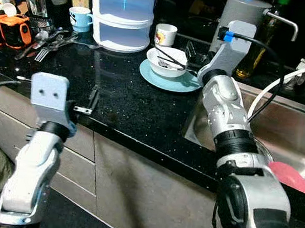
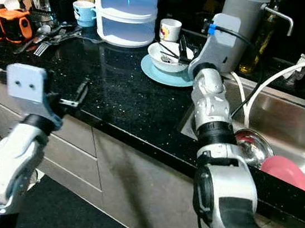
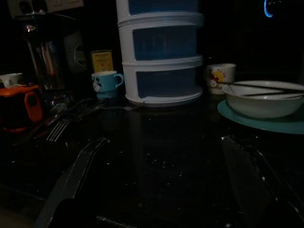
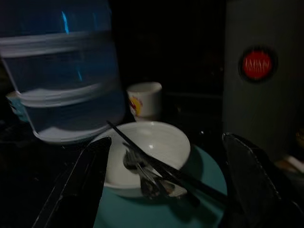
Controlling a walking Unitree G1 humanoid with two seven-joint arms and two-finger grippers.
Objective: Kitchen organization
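Home kitchen. Black speckled countertop [image 1: 131, 105] over grey drawer fronts [image 1: 86, 144]. Stainless sink [image 2: 286, 123] set into counter, faucet [image 1: 283, 21] behind, pink plate [image 2: 288, 171] in basin. White bowl [image 1: 166, 61] with utensils on teal plate [image 1: 168, 78]; mugs, loose forks [image 1: 52, 44], stacked plastic containers [image 1: 121, 11] along back.

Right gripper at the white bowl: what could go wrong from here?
1. The right gripper is open above the white bowl. Black chopsticks and a spoon lie loose in it, so tilting may spill them.
2. The bowl sits on a teal plate beside the sink; a push could slide both toward it.
3. The white cup and stacked plastic container stand close behind, so overreach may knock them.
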